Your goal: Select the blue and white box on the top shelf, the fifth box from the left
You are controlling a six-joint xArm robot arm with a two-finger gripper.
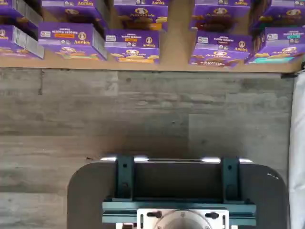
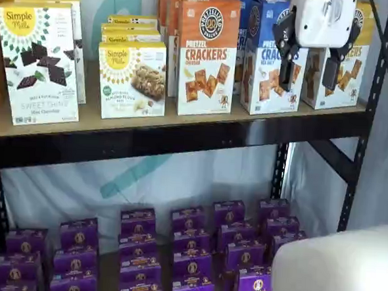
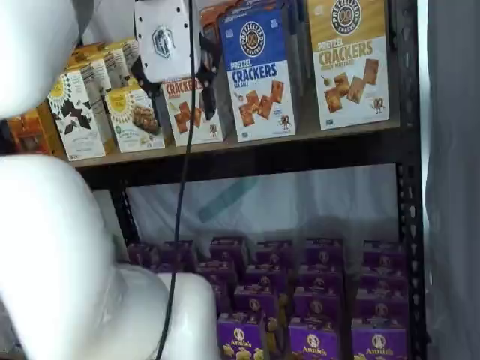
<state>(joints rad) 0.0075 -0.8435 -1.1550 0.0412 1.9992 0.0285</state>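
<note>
Reach begun, nothing grasped.
White hand [image 2: 311, 60], black fingers spread, hovers before the tall blue and white cardboard box [image 2: 271, 61]; gripping remains.

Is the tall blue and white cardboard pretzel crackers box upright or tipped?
Upright: the tall blue and white cardboard box stands on its base on the tan wooden top shelf, front facing out.

My wrist camera looks straight down past its dark mount [image 1: 178, 191] onto the grey floor [image 1: 143, 114] and purple boxes [image 1: 131, 45]. Two fixed cameras face the shelves, seemingly from opposite sides; both show the top shelf [image 2: 181, 135] [image 3: 247, 154].
</note>
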